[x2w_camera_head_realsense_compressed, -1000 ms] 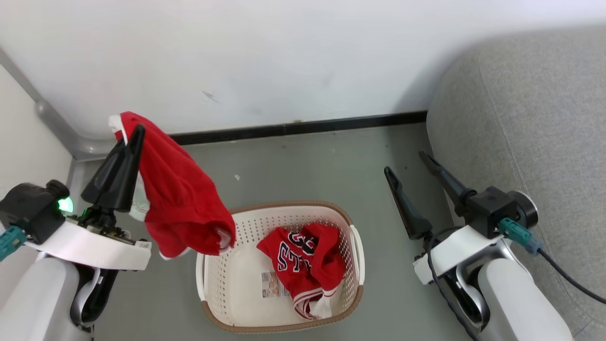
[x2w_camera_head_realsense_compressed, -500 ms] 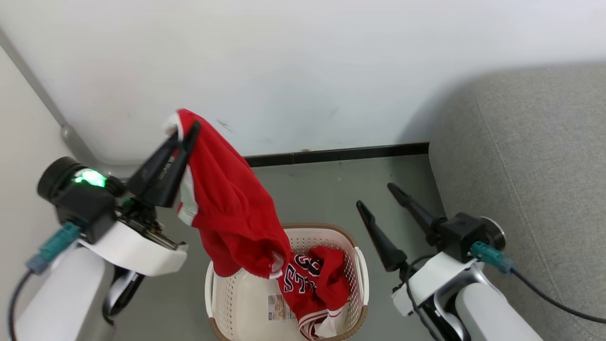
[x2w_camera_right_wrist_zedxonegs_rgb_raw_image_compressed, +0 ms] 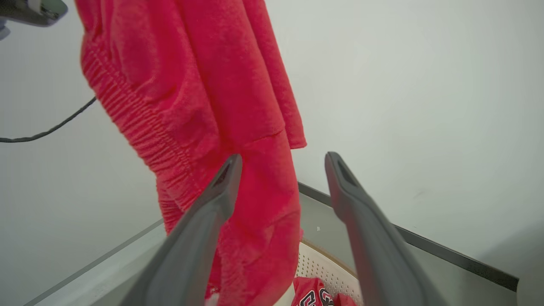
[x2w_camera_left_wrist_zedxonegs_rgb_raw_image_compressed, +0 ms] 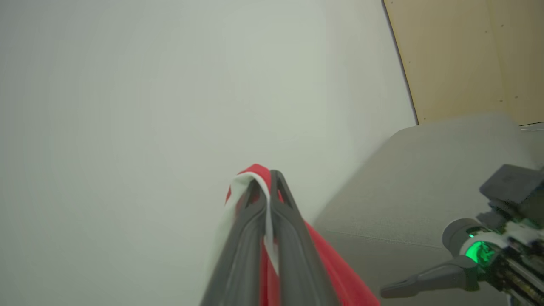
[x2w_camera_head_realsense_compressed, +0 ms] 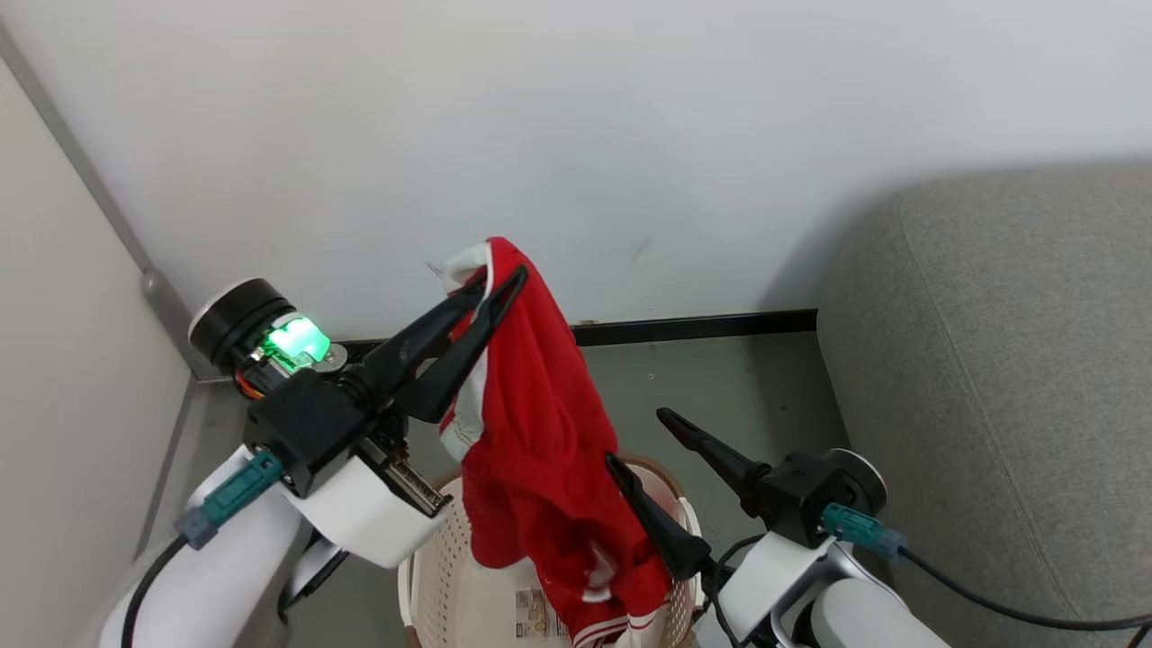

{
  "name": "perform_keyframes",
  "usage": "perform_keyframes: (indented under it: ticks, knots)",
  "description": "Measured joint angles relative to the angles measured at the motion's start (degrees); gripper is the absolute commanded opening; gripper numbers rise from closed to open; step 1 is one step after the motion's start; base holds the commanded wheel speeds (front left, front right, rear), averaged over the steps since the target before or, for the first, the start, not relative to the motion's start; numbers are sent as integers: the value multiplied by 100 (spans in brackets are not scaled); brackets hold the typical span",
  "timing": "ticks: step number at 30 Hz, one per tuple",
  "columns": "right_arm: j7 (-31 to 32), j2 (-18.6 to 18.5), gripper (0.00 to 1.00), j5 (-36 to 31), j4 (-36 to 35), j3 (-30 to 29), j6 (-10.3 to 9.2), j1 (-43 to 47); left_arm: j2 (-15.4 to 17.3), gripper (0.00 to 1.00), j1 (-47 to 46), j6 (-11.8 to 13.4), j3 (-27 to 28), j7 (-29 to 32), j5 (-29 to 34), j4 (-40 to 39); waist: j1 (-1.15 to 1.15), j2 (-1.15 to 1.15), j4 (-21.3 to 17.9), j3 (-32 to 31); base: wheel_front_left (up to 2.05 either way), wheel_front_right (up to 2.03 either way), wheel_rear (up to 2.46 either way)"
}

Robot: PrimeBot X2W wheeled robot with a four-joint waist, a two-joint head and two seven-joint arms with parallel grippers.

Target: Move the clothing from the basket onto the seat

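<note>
My left gripper (x2w_camera_head_realsense_compressed: 501, 277) is shut on the white-trimmed edge of a plain red garment (x2w_camera_head_realsense_compressed: 531, 450), which hangs above the cream basket (x2w_camera_head_realsense_compressed: 432, 576). The left wrist view shows the same gripper (x2w_camera_left_wrist_zedxonegs_rgb_raw_image_compressed: 264, 176) with its fingers pinched together on the cloth (x2w_camera_left_wrist_zedxonegs_rgb_raw_image_compressed: 331, 272). To the garment's right, my right gripper (x2w_camera_head_realsense_compressed: 637, 437) stands open and holds nothing. In the right wrist view that gripper (x2w_camera_right_wrist_zedxonegs_rgb_raw_image_compressed: 284, 158) has the hanging garment (x2w_camera_right_wrist_zedxonegs_rgb_raw_image_compressed: 191, 85) just beyond its left finger. Below lies a red garment with letters (x2w_camera_right_wrist_zedxonegs_rgb_raw_image_compressed: 314, 293) in the basket (x2w_camera_right_wrist_zedxonegs_rgb_raw_image_compressed: 323, 263). The grey seat (x2w_camera_head_realsense_compressed: 1008, 378) is at the right.
A white wall with a black baseboard (x2w_camera_head_realsense_compressed: 693, 326) runs close behind the basket. The grey floor (x2w_camera_head_realsense_compressed: 738, 378) lies between the basket and the seat. A beige panel (x2w_camera_head_realsense_compressed: 63, 360) closes off the left side. A paper label (x2w_camera_head_realsense_compressed: 531, 612) lies on the basket floor.
The head camera has shifted, so the basket sits lower in the picture. My left gripper has carried the plain red garment from the basket's left to above it. The right gripper stays open.
</note>
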Motion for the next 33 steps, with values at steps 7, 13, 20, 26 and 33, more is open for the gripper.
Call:
perform_keyframes:
  ticks: [7, 13, 20, 26, 33]
  knots:
    - [0, -2, 100, 45, -31, 221, 0, -5, -19, 0, -198, 0, -375, 56, 125, -223, 0, 0, -18, -103, 0, 0, 0]
    - [0, -3, 100, 85, -52, 364, 0, -14, -43, 0, -297, 0, -556, 130, 133, -367, 0, 0, -42, -143, 0, 0, 0]
    - [0, -11, 0, 135, -63, 425, 0, -26, -69, 0, -353, 0, -572, 229, 132, -392, 0, 0, -42, -145, 0, 0, 0]
    - [0, -32, 0, 260, -58, 480, 0, -27, -70, 0, -353, 0, -571, 325, 77, -385, 0, 0, -39, -134, 0, 0, 0]
    - [1, -48, 0, 293, -96, 212, 0, -27, -166, 100, -248, 0, -546, 461, -252, -305, 0, 0, -48, -117, 0, 0, 0]
